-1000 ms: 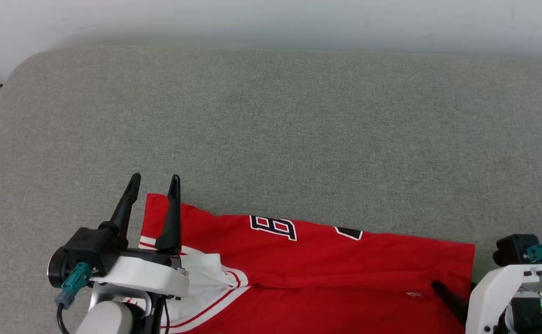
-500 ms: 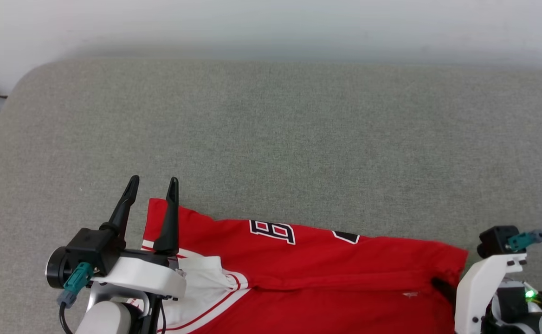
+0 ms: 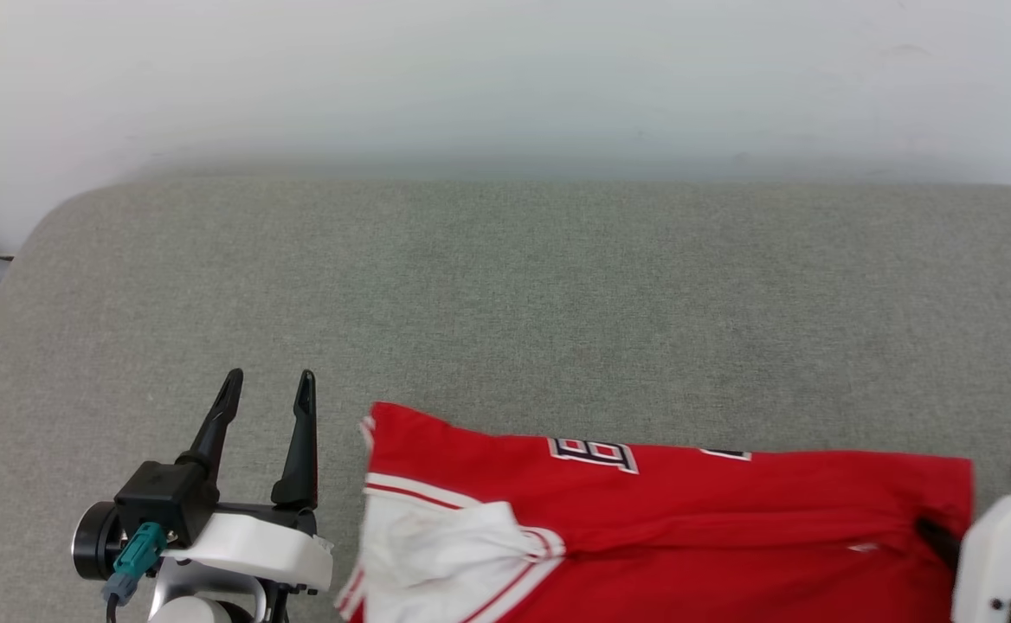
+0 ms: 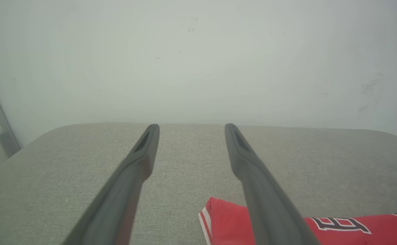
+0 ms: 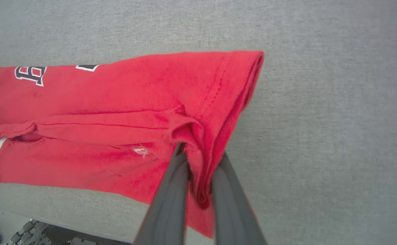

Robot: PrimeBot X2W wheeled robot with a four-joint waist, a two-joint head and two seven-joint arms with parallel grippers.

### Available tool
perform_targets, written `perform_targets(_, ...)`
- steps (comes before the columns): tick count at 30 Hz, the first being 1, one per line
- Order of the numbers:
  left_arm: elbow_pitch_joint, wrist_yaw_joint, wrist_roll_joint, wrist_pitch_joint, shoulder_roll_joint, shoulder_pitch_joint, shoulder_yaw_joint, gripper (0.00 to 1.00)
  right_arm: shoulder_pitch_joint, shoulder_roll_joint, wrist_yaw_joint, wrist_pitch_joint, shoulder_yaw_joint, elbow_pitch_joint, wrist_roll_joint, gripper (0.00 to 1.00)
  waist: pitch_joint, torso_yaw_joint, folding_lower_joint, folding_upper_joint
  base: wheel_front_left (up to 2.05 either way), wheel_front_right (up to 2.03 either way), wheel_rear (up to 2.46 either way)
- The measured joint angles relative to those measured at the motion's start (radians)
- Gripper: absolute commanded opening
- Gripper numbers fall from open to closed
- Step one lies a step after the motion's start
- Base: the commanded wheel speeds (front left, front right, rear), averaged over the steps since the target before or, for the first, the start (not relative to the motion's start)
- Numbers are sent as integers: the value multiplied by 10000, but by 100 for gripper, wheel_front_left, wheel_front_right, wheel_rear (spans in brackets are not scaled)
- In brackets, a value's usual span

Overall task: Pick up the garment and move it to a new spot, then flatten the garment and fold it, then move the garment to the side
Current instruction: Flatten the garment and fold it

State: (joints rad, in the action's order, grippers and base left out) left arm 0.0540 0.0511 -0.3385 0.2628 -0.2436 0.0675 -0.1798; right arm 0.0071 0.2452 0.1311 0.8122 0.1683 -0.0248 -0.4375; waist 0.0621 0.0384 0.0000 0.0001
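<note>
So we've got our left gripper [image 3: 269, 381] held up above the pad just beside the garment's [image 3: 687, 510] white-sleeve end, pointing away from us, fingers spread wide with nothing in them. Our right gripper [image 5: 202, 153] reaches in at the garment's opposite end, fingers [image 5: 171, 190] clenched on a bunched bit of the red hem. The garment itself lies stretched out on the grey fabric pad [image 3: 505, 285].

garment [image 3: 687, 519] along the padded surface's [image 3: 505, 303] near edge, left gripper [image 3: 269, 378] just beside its left end, right gripper [image 5: 202, 153] on its right end, wall [image 3: 505, 78] behind the far edge
</note>
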Motion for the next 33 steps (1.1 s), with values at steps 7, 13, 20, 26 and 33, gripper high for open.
perform_targets(7,-38,42,12,2,-29,-130,-2,100,115,-144,-2,334,1076,-199,104,0,-68,-118,0,0,0,0,0)
perform_targets(13,-52,58,-2,-2,-67,-135,-31,100,-210,-1360,-2,1553,1333,-332,-1486,0,-93,-58,0,0,0,0,0)
perform_targets(20,2,42,-52,-31,-79,-105,-100,100,-472,-1914,-4,2895,1312,217,-5239,0,-80,193,0,0,0,0,0)
perform_targets(26,107,42,-105,-31,6,-8,-155,100,-718,-1935,-4,2274,-240,1250,-7555,0,-21,452,0,0,0,0,0)
perform_targets(33,142,13,-109,-29,58,174,-242,100,-1334,-1937,-4,911,-2625,2008,-8751,0,185,640,0,-1,0,0,0)
